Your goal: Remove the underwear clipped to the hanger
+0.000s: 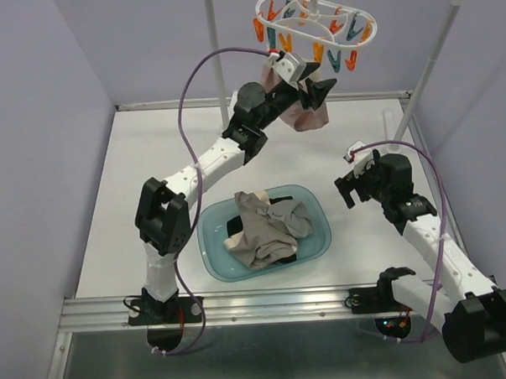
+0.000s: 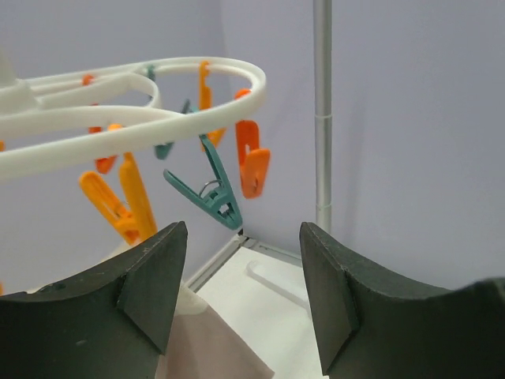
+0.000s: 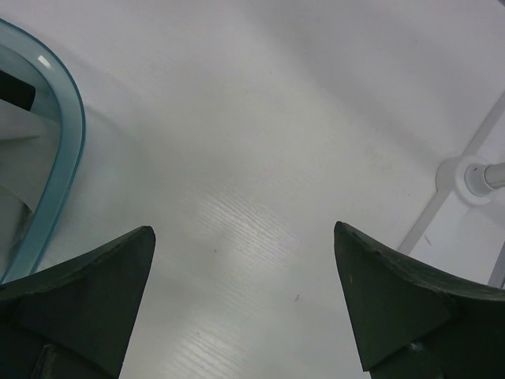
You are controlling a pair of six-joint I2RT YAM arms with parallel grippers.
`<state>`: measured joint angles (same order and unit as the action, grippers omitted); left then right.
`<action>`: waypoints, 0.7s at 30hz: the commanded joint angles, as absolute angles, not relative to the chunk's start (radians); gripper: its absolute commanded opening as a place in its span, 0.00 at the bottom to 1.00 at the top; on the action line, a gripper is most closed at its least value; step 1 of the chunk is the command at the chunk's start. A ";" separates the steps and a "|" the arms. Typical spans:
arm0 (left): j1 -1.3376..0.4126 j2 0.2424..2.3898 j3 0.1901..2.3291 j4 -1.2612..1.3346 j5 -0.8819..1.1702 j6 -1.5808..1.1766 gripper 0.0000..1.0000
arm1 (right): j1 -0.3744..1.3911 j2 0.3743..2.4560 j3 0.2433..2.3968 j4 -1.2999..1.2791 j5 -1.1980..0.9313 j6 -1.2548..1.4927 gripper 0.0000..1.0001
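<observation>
Two arms stand at the near edge of the white table (image 1: 151,160), and the hanger (image 2: 158,118) dangles high at the far side between white rack poles (image 1: 216,48). Near the middle, the teal basin (image 1: 207,242) holds a heap of underwear (image 1: 263,231) in beige, black and grey, so most of the job looks done. One pale pink garment (image 1: 309,116) hangs beneath the hanger, its long axis running straight down; which pin bites it is hidden behind the arm. The left gripper (image 2: 243,237) is up at that spot, jaws apart with nothing between them. In its wrist view the pink cloth lies low, under the finger on the left of that view rather than in the gap, while a free teal pin (image 2: 207,193) dangles ahead. The right gripper (image 3: 243,229) hangs low over bare table beside the basin, jaws wide and empty, well apart from the hanger. The left arm is plainly nearer, so the next reach likely means moving across to the cloth.
</observation>
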<state>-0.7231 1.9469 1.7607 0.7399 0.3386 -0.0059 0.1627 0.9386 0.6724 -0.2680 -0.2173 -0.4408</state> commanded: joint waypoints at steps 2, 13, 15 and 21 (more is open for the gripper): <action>-0.629 1.937 1.874 0.684 0.388 -0.141 0.70 | 0.153 0.937 0.664 -0.227 -0.222 -0.439 1.00; -0.512 2.112 2.153 0.588 0.589 -0.192 0.71 | 0.153 0.942 0.666 -0.227 -0.222 -0.439 1.00; -0.500 2.157 2.224 0.566 0.638 -0.206 0.70 | 0.155 0.943 0.666 -0.227 -0.221 -0.440 1.00; -0.492 2.206 2.264 0.603 0.721 -0.229 0.71 | 0.155 0.948 0.666 -0.227 -0.218 -0.440 1.00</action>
<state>-0.5003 2.2211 2.2017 0.5484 0.6289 -0.2035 0.1627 0.9451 0.6724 -0.2680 -0.2173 -0.4408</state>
